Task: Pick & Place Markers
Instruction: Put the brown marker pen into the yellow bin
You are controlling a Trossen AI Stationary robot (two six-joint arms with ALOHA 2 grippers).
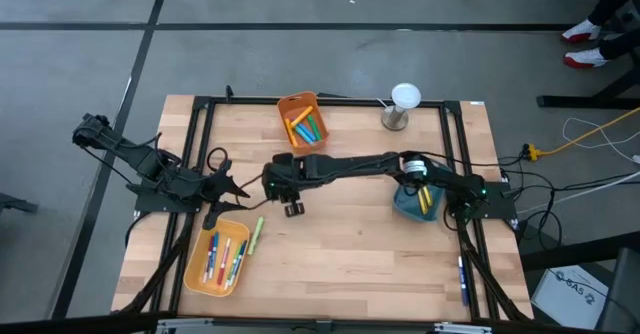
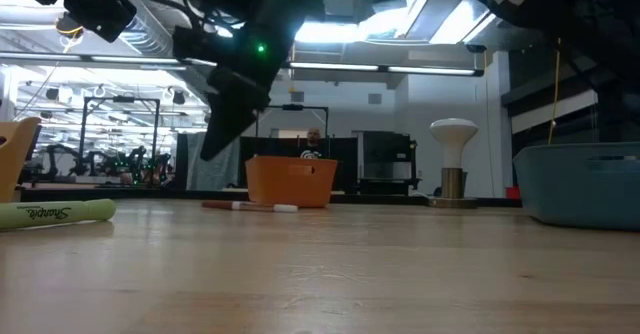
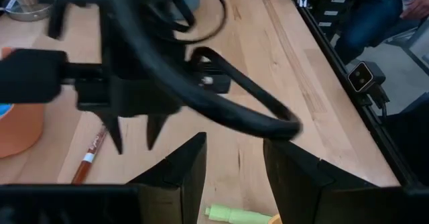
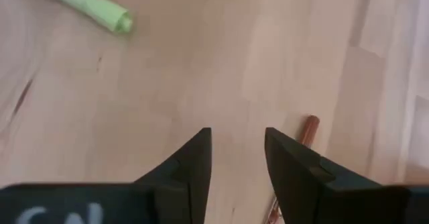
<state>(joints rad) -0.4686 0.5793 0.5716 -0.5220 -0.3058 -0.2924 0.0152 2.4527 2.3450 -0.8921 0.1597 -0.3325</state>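
Observation:
A green marker (image 1: 256, 236) lies flat on the wood beside the yellow bin (image 1: 190, 274); it also shows in the right wrist view (image 4: 87, 3) and the low view (image 2: 55, 212). A thin red-and-white marker (image 2: 250, 206) lies flat near the table's middle. My right gripper (image 4: 238, 143) hangs open above the bare wood between these two markers, fingers slanting down, nothing between them. Its arm reaches across from the table's right (image 1: 293, 210). My left gripper (image 3: 234, 163) stands open at the table's left (image 1: 228, 187), raised and holding nothing.
An orange bin (image 1: 303, 121) with several markers stands at the far middle. The yellow bin holds several more. A blue bin (image 1: 412, 206) with a yellow marker sits at the right under my right arm. A white-topped stand (image 1: 404, 104) is at the far right.

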